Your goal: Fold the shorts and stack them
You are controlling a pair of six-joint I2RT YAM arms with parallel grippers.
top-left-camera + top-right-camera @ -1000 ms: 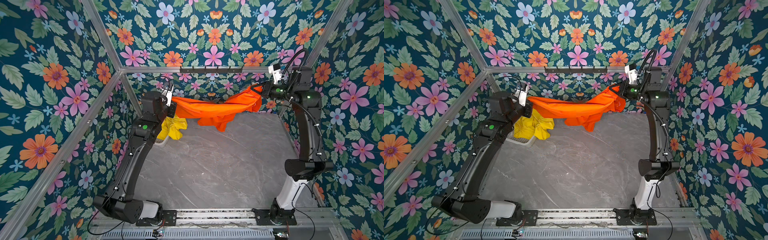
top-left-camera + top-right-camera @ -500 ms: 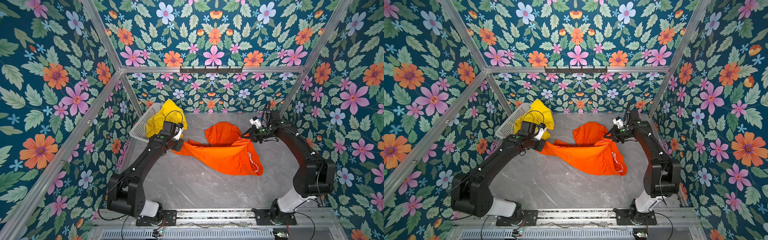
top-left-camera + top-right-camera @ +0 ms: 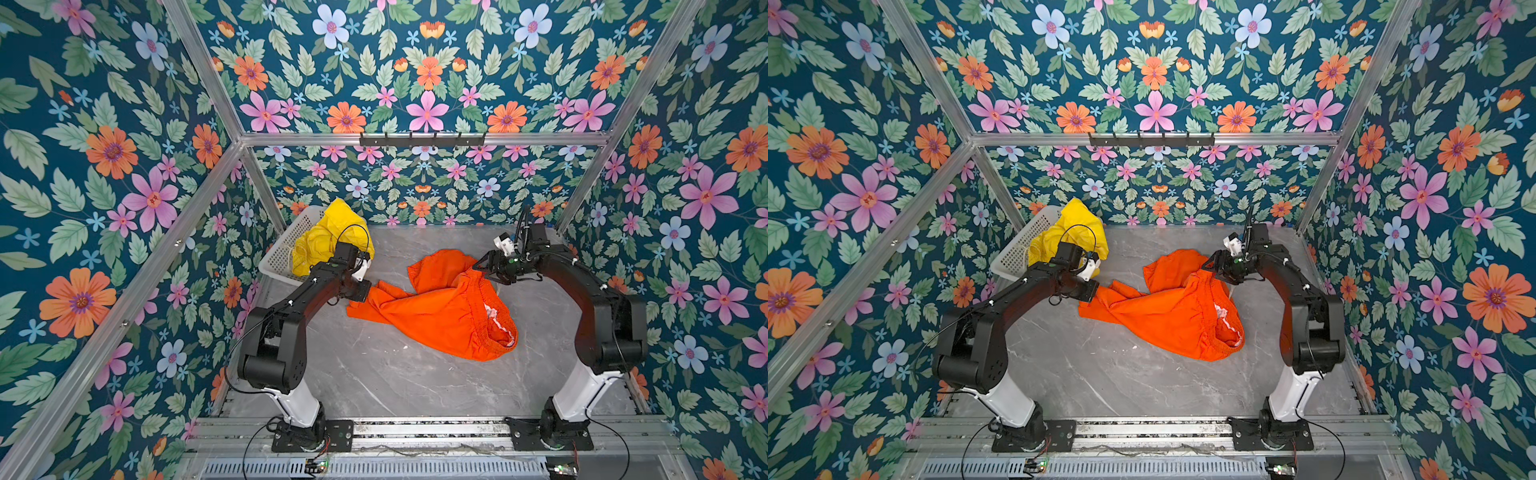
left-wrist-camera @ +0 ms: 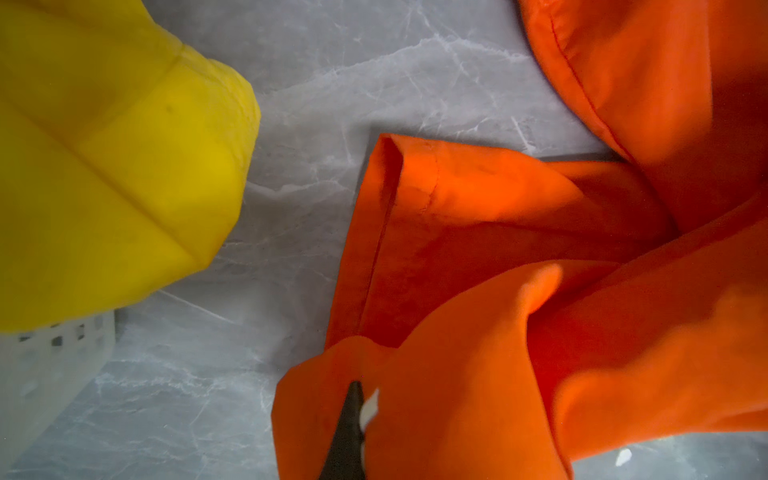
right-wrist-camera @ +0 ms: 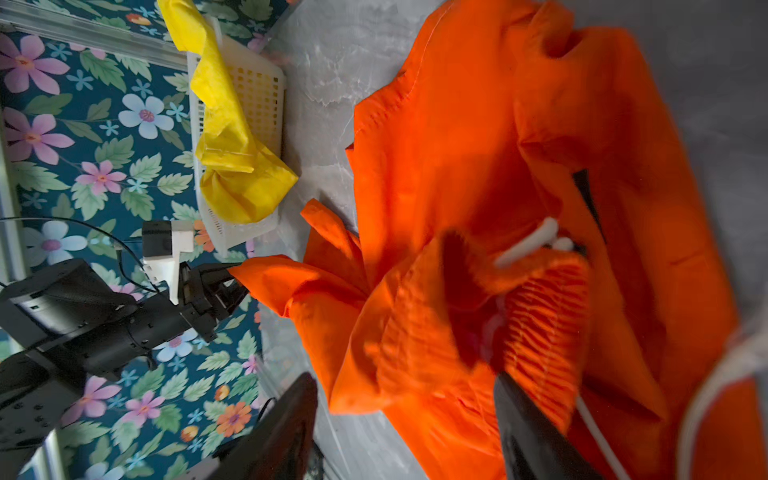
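Note:
The orange shorts [image 3: 440, 307] [image 3: 1167, 311] lie crumpled on the grey marble table, with the gathered waistband and white drawstring [image 3: 496, 320] toward the right. My left gripper [image 3: 365, 293] [image 3: 1094, 293] [image 4: 359, 415] is shut on a corner of a leg of the orange shorts [image 4: 540, 291], low over the table. My right gripper [image 3: 484, 270] [image 3: 1214, 266] [image 5: 403, 382] stands open at the waistband end, with orange fabric [image 5: 498, 166] slumped between its spread fingers. The yellow shorts [image 3: 328, 237] [image 3: 1071, 232] [image 4: 104, 166] [image 5: 232, 166] hang over the basket at the back left.
A white perforated basket [image 3: 286, 245] [image 3: 1017, 249] [image 5: 266, 104] stands in the back left corner, close behind my left gripper. A black hook rail [image 3: 422, 139] runs along the back frame. Floral walls and aluminium posts enclose the table on three sides.
Both arms came down from high at the back and laid the stretched orange shorts on the table. My right gripper opened and let go of the waistband; the left kept its hold.

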